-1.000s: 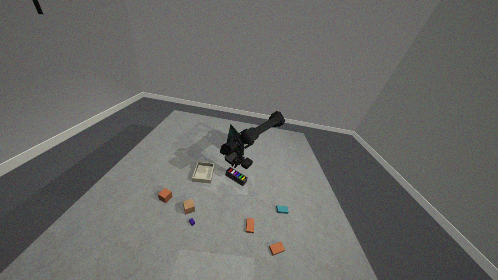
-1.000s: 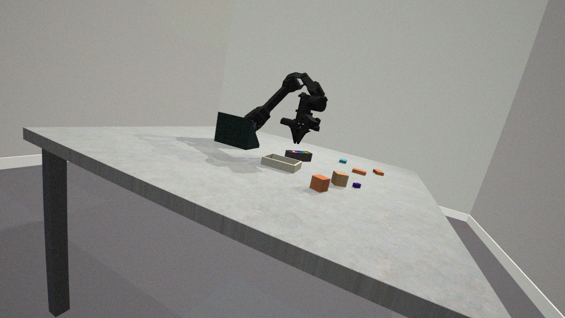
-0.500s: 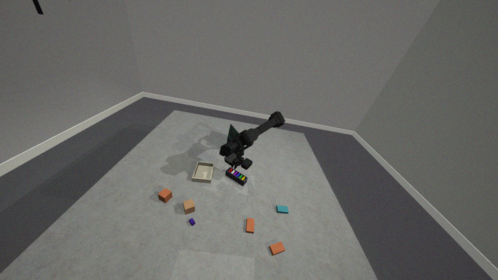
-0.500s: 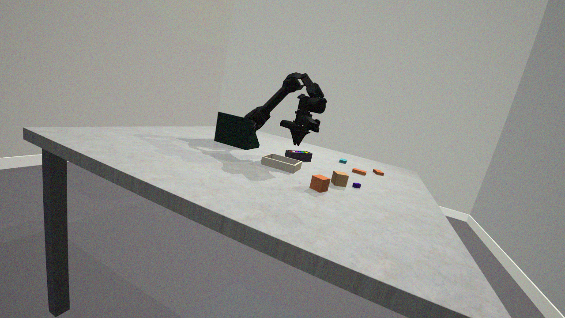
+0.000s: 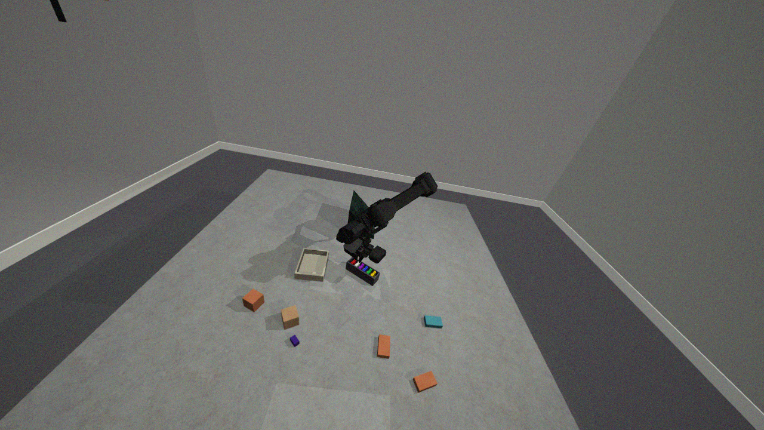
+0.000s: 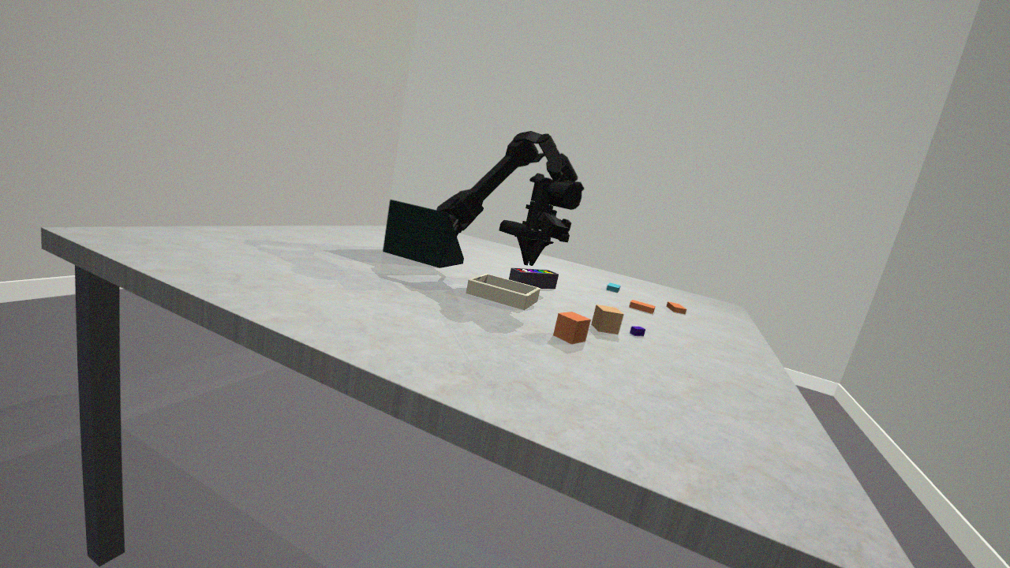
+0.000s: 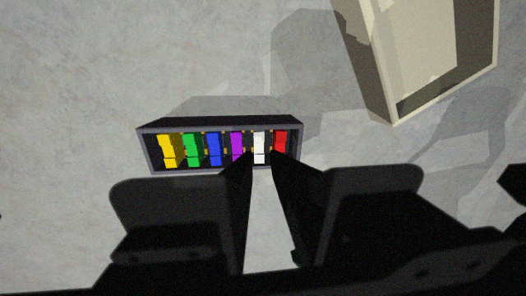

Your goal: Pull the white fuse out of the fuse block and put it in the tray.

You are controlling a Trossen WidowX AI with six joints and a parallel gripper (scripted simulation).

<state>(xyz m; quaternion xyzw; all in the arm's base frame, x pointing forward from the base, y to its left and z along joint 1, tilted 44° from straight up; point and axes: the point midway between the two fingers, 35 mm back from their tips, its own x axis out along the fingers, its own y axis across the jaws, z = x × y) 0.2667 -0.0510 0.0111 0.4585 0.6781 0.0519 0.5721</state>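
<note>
Hovering above the fuse block (image 7: pixel 219 144), the gripper (image 7: pixel 260 158) points down with its fingers set to a narrow gap and nothing between them; in the wrist view the two dark fingertips frame the lower end of the white fuse (image 7: pixel 259 147), and the exterior view shows the tips clear of the block's top. White fuse seated in its slot, second from the right end of the row in the wrist view, between the purple fuse (image 7: pixel 236 145) and the red fuse (image 7: pixel 279 141); blue fuse (image 7: pixel 214 148), green fuse (image 7: pixel 191 149) and yellow fuse (image 7: pixel 168 150) run on to the left, all upright in the block. Tray (image 7: pixel 468 62) lies just beside the block, up and to the right in the wrist view, beige, walls low. Arm (image 6: pixel 494 180) rises from its dark base (image 6: pixel 420 234), folds at the elbow and drops to the wrist. Farther out on the table (image 6: pixel 353 338): an orange cube (image 5: pixel 253 299) and a tan cube (image 5: pixel 290 316) near each other, a small purple block (image 5: pixel 294 340), a teal block (image 5: pixel 433 321), and two flat orange blocks (image 5: pixel 383 346) (image 5: pixel 425 381), all well apart from the fuse block
</note>
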